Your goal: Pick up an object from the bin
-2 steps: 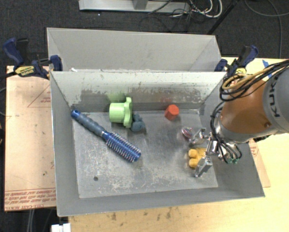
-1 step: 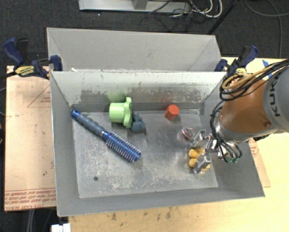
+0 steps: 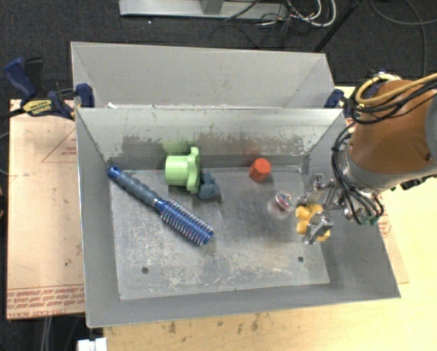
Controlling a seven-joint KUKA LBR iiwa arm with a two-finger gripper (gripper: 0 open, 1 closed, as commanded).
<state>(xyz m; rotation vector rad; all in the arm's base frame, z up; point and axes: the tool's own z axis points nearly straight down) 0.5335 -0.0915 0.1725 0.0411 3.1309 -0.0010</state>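
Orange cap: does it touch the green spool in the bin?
Apart. The camera view shows the orange cap and the green spool both near the back wall, with a plain stretch of bare bin floor between them.

Small yellow lump (image 3: 304, 213), perhaps a toy, lies rightward in the bin (image 3: 204, 273).
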